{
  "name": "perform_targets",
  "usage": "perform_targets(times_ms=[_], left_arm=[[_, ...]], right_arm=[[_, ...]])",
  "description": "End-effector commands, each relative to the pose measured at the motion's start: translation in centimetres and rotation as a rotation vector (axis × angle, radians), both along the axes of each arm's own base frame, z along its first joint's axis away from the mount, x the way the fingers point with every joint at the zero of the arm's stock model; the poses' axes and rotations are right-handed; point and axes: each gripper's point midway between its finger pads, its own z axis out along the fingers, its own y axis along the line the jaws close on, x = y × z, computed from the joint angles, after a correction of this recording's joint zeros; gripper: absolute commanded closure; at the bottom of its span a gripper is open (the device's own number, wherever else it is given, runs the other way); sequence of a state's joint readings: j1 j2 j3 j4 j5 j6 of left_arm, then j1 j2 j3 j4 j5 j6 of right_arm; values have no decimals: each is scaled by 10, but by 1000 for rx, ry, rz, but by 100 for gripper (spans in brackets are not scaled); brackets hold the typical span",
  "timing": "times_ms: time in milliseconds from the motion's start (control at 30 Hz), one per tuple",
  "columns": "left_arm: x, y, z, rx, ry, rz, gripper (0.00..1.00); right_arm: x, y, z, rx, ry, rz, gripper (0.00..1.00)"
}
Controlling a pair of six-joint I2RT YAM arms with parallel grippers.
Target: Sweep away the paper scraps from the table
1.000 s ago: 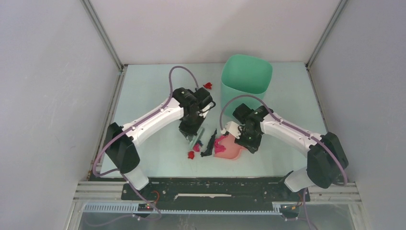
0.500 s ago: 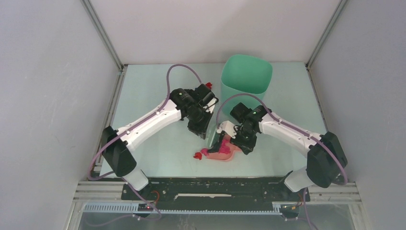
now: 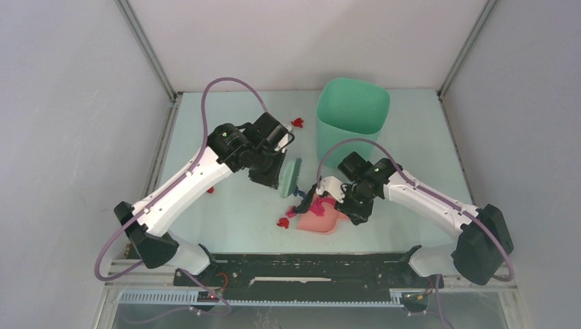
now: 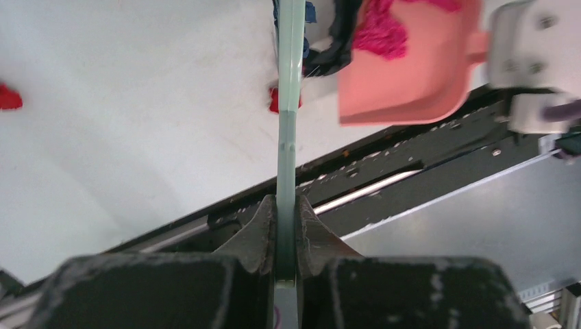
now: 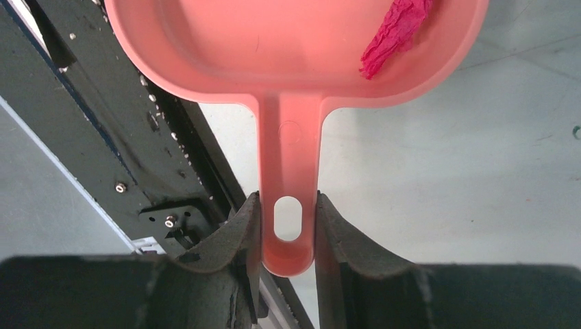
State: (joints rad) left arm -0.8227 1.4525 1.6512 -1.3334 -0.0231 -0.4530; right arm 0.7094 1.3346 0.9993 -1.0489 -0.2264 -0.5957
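My left gripper is shut on the handle of a green hand brush, seen edge-on in the left wrist view. The brush hangs just left of the pink dustpan. My right gripper is shut on the dustpan's handle. A magenta paper scrap lies in the pan. At the pan's mouth sit black and blue scraps. Red scraps lie on the table: one by the pan, one beside the bin, a small one to the left.
A tall mint-green bin stands at the back, right of centre, just behind the right arm. The black rail with the arm bases runs along the near edge, close to the dustpan. Grey walls enclose the table on three sides.
The left arm has lifted the brush up from the dustpan's mouth, its elbow swinging out left. The dustpan shifted slightly and still holds magenta paper.
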Motion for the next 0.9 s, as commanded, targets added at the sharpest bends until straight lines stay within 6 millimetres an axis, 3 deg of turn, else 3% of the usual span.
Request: perform_targets(times_ms=[0, 200, 533, 667, 867], left_arm=[[-19, 26, -19, 108, 67, 36, 100], [-30, 38, -39, 171, 115, 64, 100], [-37, 58, -78, 338, 196, 80, 100], [-39, 45, -89, 315, 251, 35, 100], [-43, -3, -83, 101, 303, -63, 100]], right_arm=[[-14, -12, 7, -34, 18, 12, 100], [-24, -24, 6, -85, 53, 16, 100], [-1, -28, -15, -205, 10, 15, 100], [0, -16, -23, -196, 37, 28, 100], [2, 6, -19, -170, 22, 68, 100]])
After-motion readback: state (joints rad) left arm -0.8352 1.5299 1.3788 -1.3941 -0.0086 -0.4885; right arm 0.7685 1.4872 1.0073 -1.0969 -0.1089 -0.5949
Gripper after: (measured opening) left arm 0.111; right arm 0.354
